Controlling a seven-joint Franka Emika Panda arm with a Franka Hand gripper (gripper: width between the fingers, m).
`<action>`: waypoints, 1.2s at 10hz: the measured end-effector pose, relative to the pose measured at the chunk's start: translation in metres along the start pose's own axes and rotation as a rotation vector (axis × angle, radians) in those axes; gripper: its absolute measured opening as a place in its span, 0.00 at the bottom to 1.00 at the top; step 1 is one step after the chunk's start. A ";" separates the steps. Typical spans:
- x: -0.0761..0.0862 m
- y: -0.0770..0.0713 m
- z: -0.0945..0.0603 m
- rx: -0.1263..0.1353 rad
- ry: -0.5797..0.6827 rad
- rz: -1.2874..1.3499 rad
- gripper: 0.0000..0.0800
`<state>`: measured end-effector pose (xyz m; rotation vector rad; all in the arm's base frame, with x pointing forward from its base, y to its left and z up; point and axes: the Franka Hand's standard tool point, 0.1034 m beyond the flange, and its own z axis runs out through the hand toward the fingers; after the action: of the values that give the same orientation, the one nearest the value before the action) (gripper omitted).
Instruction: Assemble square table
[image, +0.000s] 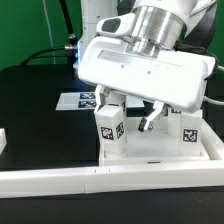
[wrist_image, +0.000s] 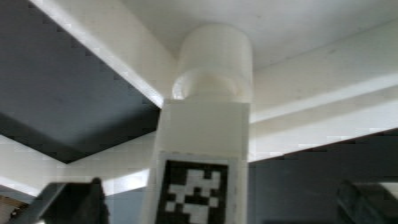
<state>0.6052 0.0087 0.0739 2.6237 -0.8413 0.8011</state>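
Observation:
The white square table top (image: 145, 68) lies flat just below the middle of the exterior view. Three white legs (image: 110, 128) (image: 187, 130) stand on it. My gripper (image: 150, 120) reaches down over the top, with one dark finger showing between the left leg and the right ones. In the wrist view a tagged leg (wrist_image: 205, 140) runs up to its round end at a socket among the top's ribs (wrist_image: 107, 45). My gripper (wrist_image: 217, 205) is open. Its dark fingers (wrist_image: 75, 200) stand on either side of that leg, apart from it.
The long white barrier wall (image: 100, 178) runs across the front, right below the legs. The marker board (image: 82, 100) lies flat on the black table behind the left leg. A small white piece (image: 3, 140) sits at the exterior view's left edge.

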 end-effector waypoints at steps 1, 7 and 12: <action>0.000 0.000 0.000 0.000 0.000 0.000 0.81; 0.016 -0.001 -0.012 0.029 -0.008 -0.034 0.81; 0.082 0.026 -0.056 0.135 -0.146 -0.033 0.81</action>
<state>0.6217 -0.0262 0.1687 2.8362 -0.8041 0.6862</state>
